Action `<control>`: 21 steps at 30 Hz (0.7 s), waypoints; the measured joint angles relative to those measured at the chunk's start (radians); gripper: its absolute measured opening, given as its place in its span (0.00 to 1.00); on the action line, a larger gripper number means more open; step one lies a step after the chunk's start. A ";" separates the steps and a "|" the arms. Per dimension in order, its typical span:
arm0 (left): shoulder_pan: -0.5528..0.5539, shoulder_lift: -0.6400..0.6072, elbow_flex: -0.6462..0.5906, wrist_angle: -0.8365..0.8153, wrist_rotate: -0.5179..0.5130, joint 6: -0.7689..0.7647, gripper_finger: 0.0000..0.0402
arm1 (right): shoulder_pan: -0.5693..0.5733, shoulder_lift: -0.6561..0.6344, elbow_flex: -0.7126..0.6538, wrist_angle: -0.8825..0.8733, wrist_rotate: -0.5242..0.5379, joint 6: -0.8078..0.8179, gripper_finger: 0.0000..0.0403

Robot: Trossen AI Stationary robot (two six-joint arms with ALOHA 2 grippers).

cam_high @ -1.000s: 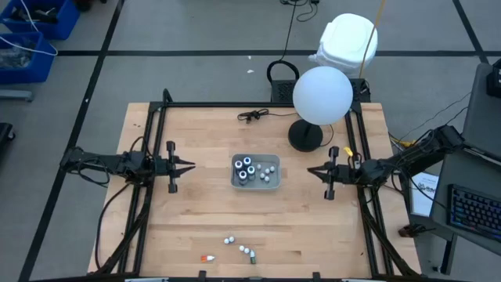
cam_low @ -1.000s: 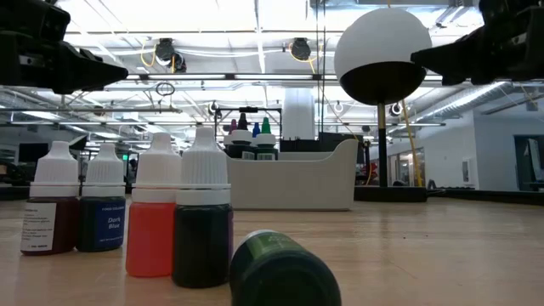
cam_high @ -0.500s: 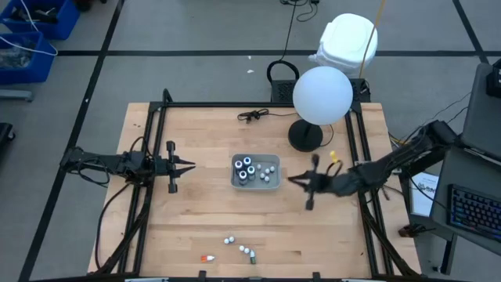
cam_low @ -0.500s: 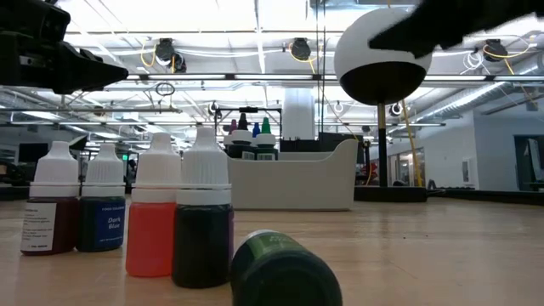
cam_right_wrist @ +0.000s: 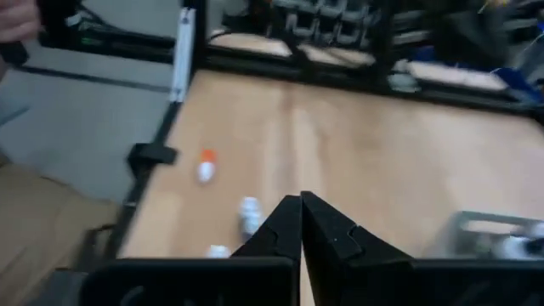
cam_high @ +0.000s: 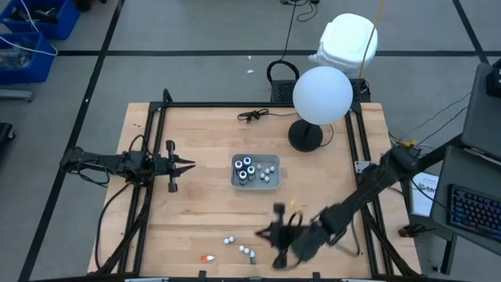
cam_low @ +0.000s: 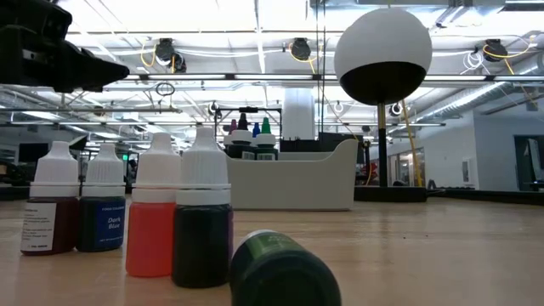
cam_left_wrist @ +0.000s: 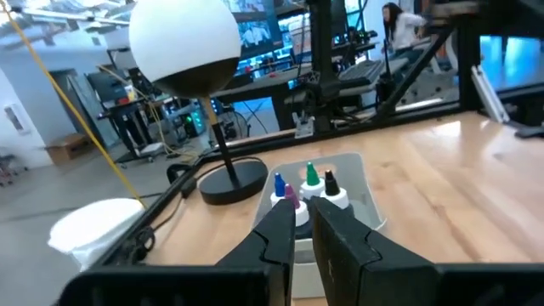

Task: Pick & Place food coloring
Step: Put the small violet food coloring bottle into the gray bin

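Observation:
A grey tray [cam_high: 256, 182] in the middle of the table holds several food coloring bottles [cam_high: 246, 168], dark with pale tops. More small bottles [cam_high: 229, 240] [cam_high: 247, 252] lie loose near the table's near edge, one of them orange-tipped [cam_high: 207, 258]. In the low view they stand in a row [cam_low: 157, 217], with one green bottle on its side [cam_low: 285, 272]. My right gripper [cam_high: 261, 233] [cam_right_wrist: 302, 223] hovers shut just right of the loose bottles and touches nothing. My left gripper [cam_high: 192, 165] [cam_left_wrist: 303, 223] waits left of the tray, with a narrow gap between its fingers and nothing in it.
A lamp with a white globe [cam_high: 322, 94] stands on a black base [cam_high: 305, 135] at the far right. A black cable [cam_high: 252, 116] lies near the far edge. Black frame rails [cam_high: 153, 157] run along the table's left and right sides.
My right gripper has swung from the table's right side toward the near edge and leftward, ending beside the loose bottles. It has stayed shut and has left the low view. The bottles and the tray have not moved.

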 joint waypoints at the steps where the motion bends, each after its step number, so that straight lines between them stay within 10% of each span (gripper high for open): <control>1: 0.000 0.000 0.000 0.000 0.000 -0.017 0.12 | 0.010 0.037 0.052 -0.045 -0.001 0.027 0.00; 12: 0.000 0.000 0.000 0.000 0.001 -0.067 0.12 | -0.027 0.376 0.577 -0.490 -0.215 0.352 0.00; 21: 0.000 0.000 0.000 -0.005 0.002 -0.090 0.12 | -0.108 0.463 0.658 -0.617 -0.467 0.528 0.00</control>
